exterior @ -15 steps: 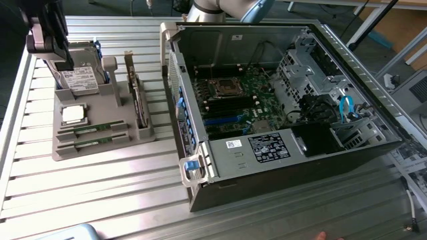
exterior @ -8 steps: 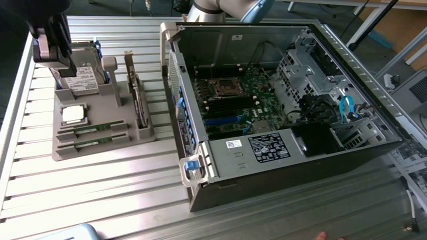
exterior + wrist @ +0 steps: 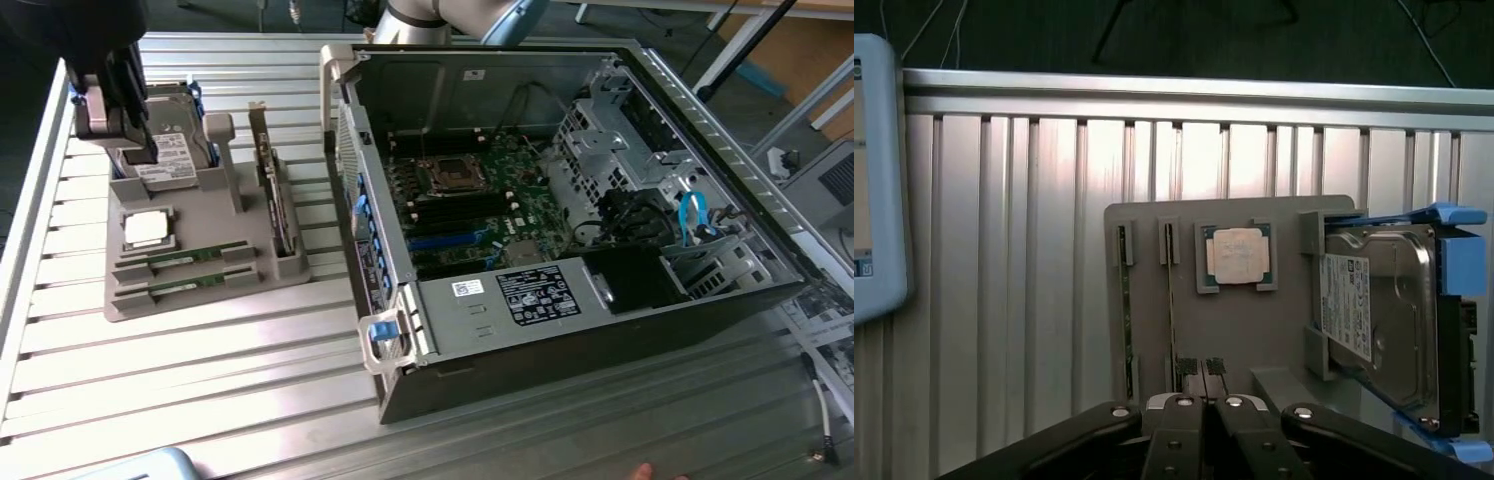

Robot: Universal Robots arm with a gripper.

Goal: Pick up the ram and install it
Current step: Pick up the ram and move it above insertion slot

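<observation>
Over the tray (image 3: 1254, 330), the hand (image 3: 1201, 368) is held closed and empty beside the ram (image 3: 1171, 290), stood on edge there, likely for easy grasping.

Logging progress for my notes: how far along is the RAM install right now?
Nothing looks done: the ram and a second stick sit in slots of the grey tray. In hand: nothing; the end effector hovers shut and empty above the tray. Left: picking up the ram and seating it in the open computer case.
</observation>
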